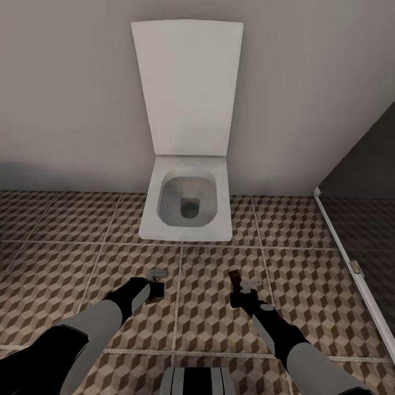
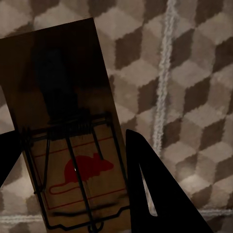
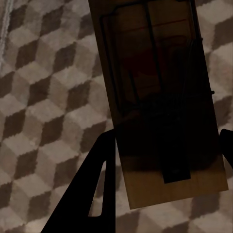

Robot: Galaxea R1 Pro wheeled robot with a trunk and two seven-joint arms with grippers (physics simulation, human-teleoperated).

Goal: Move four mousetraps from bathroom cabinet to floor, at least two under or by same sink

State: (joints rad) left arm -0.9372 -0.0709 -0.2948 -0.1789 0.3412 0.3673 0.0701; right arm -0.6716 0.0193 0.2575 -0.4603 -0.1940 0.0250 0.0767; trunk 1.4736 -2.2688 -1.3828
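Each of my hands holds one mousetrap above the bathroom floor point(image 1: 208, 307). In the left wrist view a brown wooden mousetrap point(image 2: 63, 87) with dark wire and a red mouse print sits between the black fingers point(image 2: 145, 184) of my left gripper point(image 2: 73, 160), which is shut on it. My right gripper point(image 3: 165, 150) is shut on a second mousetrap point(image 3: 160, 73). In the head view the left gripper point(image 1: 155, 281) and right gripper point(image 1: 242, 285) hover over the cube-pattern tiles in front of a toilet. The cabinet and the sink are out of view.
A white toilet point(image 1: 186, 208) with its lid up stands against the pale wall straight ahead. A dark glass panel with a white frame point(image 1: 351, 258) runs along the right. Tiled floor spreads to the left and between my arms.
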